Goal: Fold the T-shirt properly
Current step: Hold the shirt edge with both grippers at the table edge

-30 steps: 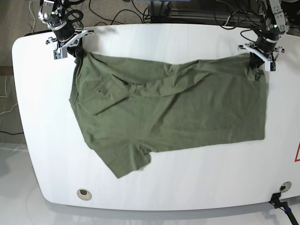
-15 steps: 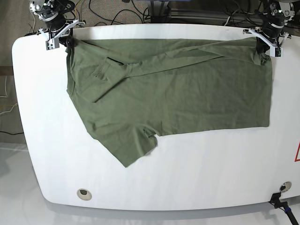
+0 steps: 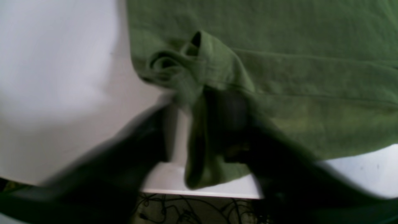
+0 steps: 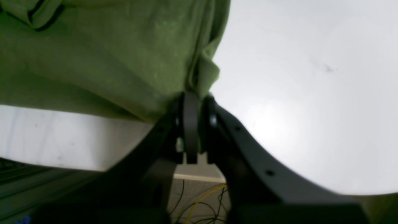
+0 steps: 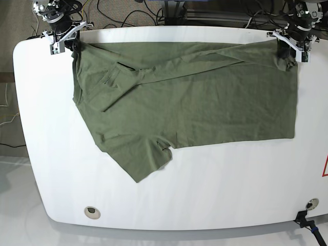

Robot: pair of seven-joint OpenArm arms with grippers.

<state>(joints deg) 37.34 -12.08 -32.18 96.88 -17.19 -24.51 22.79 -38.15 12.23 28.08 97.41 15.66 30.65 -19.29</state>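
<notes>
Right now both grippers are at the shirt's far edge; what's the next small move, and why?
Probably let go with the left only. The T-shirt lies spread, its top edge at the table rim. The right gripper pinches a bunched corner and the left gripper is opening at the other, so releasing lets that one settle before regrasping for a fold.

Olive-green T-shirt [image 5: 195, 102] of soft matt woven-looking cotton cloth, creased and wrinkly, smooth white table [image 5: 215, 195] with faint sheen, matt black hard gripper fingers [image 4: 190, 124]

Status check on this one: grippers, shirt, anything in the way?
Right gripper shut on the T-shirt at one far corner, left gripper opening at the other. Shirt spread on the white table, one sleeve toward the near edge. Nothing in the way.
</notes>
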